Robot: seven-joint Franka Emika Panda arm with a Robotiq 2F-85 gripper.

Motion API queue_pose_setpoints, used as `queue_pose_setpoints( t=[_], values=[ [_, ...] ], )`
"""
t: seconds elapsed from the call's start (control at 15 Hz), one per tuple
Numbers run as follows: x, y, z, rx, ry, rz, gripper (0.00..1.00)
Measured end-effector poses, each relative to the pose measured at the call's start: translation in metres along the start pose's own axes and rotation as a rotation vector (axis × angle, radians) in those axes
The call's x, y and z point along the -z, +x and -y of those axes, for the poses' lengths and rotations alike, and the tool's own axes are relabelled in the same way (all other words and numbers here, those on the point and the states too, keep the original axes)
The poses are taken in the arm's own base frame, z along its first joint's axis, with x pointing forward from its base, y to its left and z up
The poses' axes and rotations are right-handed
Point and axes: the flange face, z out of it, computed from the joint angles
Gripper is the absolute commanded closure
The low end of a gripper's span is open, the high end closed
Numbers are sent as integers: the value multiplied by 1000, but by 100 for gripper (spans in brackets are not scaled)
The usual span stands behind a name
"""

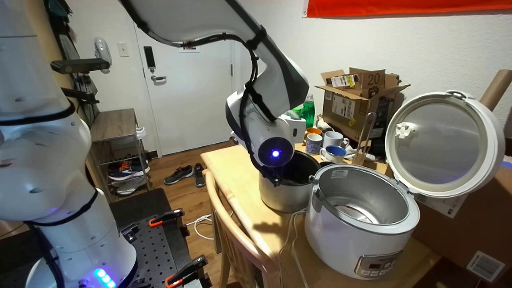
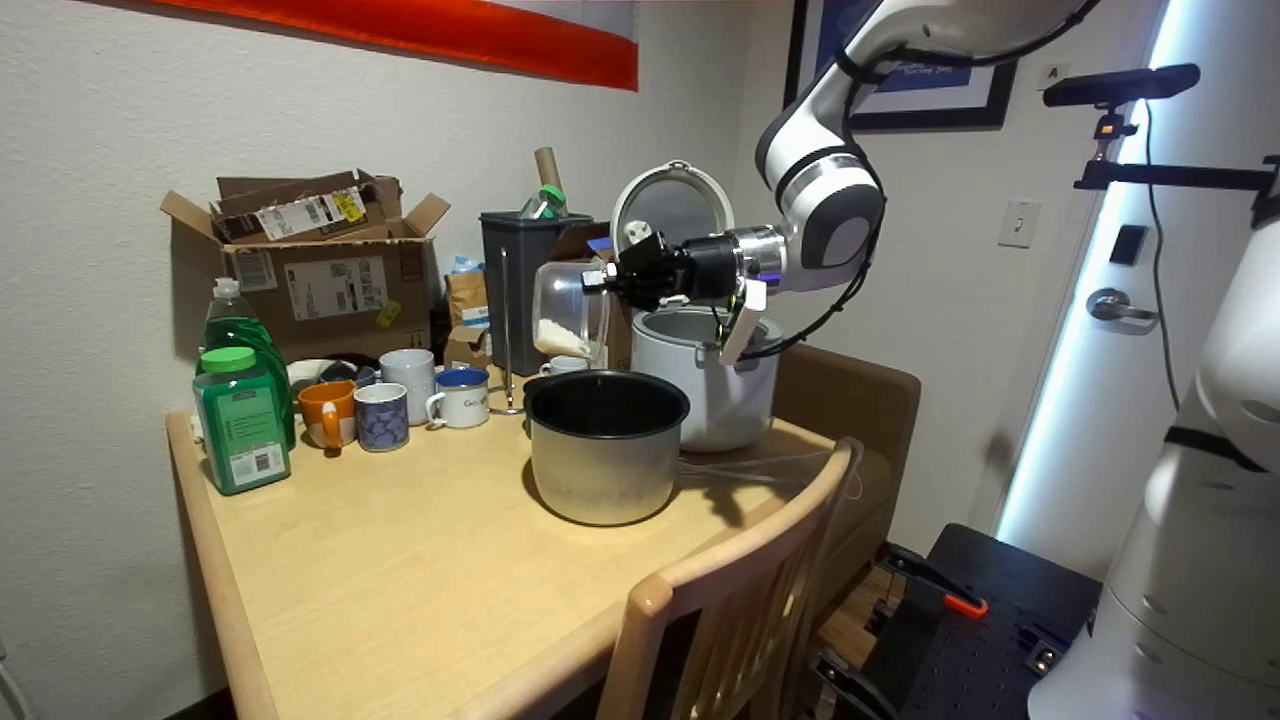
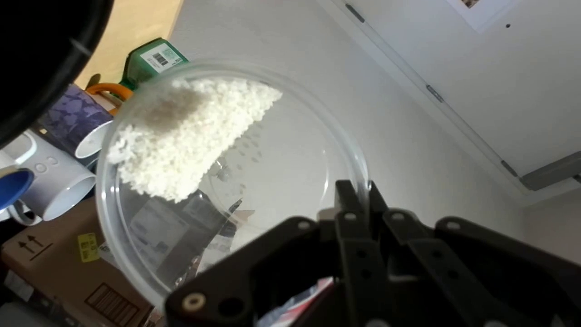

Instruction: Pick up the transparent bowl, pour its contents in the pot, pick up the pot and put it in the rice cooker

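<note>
Holding rice, the bowl hangs tilted; gripper pinching it.

I hold a round transparent bowl by its rim in my jaws, above the pale wooden surface, tipped on its side with its mouth toward me. White rice lies heaped against its lower wall, and a few grains are scattered on its base. A silver-grey cylindrical metal pot, black inside, stands upright on the surface near the bowl; whether the bowl is over its opening I cannot tell. Just beside the pot stands a round white rice cooker with a silver metal interior and a control panel low on its front. Its hinged round lid, grey metal inside, stands open.
</note>
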Motion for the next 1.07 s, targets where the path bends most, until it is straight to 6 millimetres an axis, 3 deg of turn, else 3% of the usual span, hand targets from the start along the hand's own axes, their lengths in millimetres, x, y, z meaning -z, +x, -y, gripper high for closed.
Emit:
queue_pose_setpoints(
  t=[0.53,1.07],
  values=[
    [19,8,-4,-11,40,-56,98],
    [17,7,-4,-14,43,-51,98]
  ],
)
